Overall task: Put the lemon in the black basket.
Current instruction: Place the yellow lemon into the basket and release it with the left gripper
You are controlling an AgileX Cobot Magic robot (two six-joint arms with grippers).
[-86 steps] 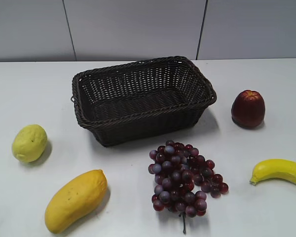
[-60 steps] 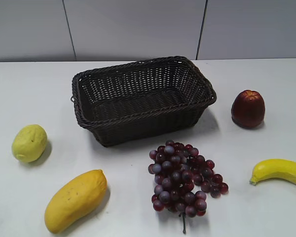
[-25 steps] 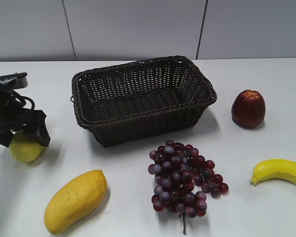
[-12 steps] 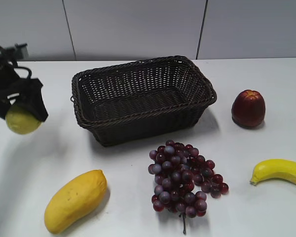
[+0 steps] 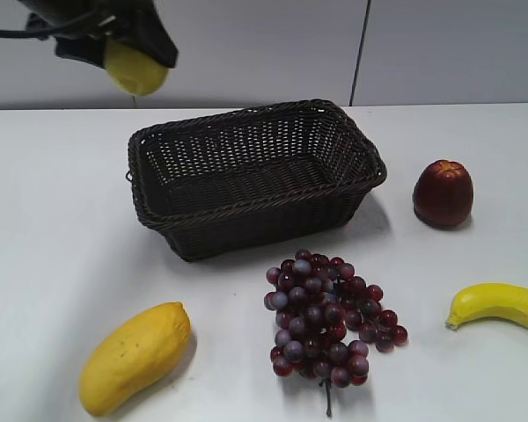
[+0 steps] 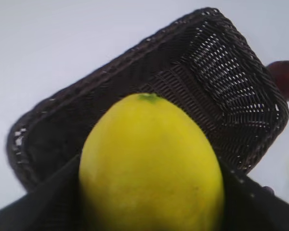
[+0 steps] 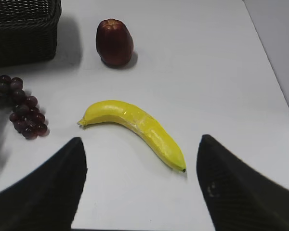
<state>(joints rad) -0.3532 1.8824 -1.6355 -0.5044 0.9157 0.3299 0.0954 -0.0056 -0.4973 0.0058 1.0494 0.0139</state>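
Left gripper (image 5: 132,48) was clamped on the lemon (image 5: 135,69) way up at the frame's upper left, hanging above the black basket (image 5: 255,176); right gripper (image 7: 139,185) sat spread apart over the banana (image 7: 135,129).

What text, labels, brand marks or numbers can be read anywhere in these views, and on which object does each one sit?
None: no view shows a readable word, number, label or sign.
The lemon, the black basket, mango, grapes, banana and dark red fruit carry no sticker or print.
The left gripper, right gripper, table and wall show no markings.
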